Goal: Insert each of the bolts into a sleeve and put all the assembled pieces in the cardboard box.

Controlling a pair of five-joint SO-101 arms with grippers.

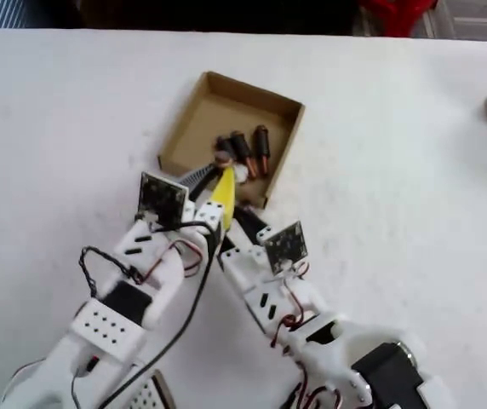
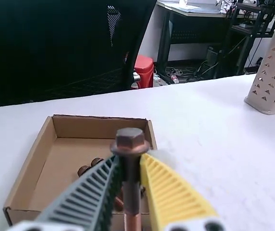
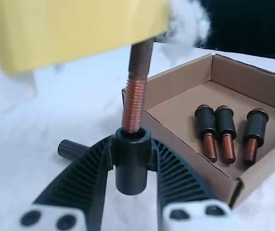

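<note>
Already, three sleeved bolts (image 3: 222, 125) lay in the brown cardboard box (image 3: 176, 82); beside it the left gripper (image 2: 129, 162) clamped a copper hex-head bolt (image 2: 129, 141), its tip just entering the black cylindrical sleeve (image 3: 131, 171) pinched by the right gripper (image 3: 131, 150); boxing this piece remained

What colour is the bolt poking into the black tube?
The bolt is coppery brown, clearest in the right wrist view.

Bright, even light with soft shadows.
The white table (image 1: 414, 153) glares almost featureless in the high view. Faint, soft-edged shadow lines the inner walls of the cardboard box (image 1: 214, 115), and the room beyond the table in the left wrist view is dark.
</note>
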